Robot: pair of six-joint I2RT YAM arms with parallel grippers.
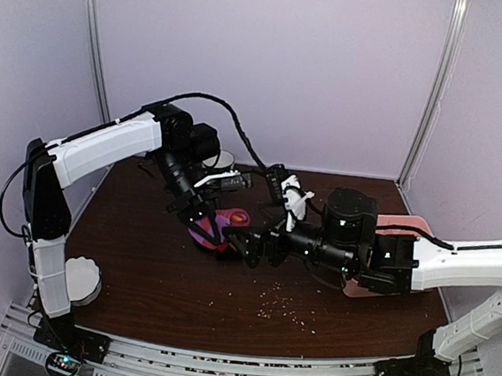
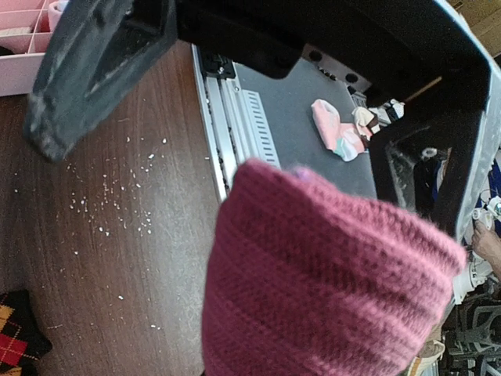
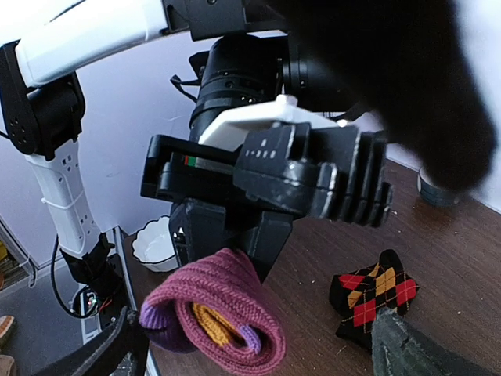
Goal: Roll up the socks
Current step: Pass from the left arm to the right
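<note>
The purple-magenta striped sock [image 1: 218, 229] is rolled into a loop with its orange end inside. My left gripper [image 1: 203, 222] is shut on it and holds it well above the table; in the right wrist view its dark fingers [image 3: 270, 235] pinch the top of the roll [image 3: 227, 309]. The roll fills the lower left wrist view [image 2: 321, 274] and hides the left fingertips there. The black argyle sock [image 3: 374, 294] lies flat on the table beside it [image 2: 14, 335]. My right gripper [image 1: 256, 242] is open, its fingers [image 3: 415, 345] spread wide either side of the roll, touching nothing.
A pink tray [image 1: 407, 225] sits at the right under the right arm. A white bowl [image 1: 82, 280] stands at the front left corner, another [image 1: 222, 160] at the back. Crumbs [image 1: 284, 302] dot the front table. A pale pink-and-white bundle [image 2: 337, 129] lies beyond the table edge.
</note>
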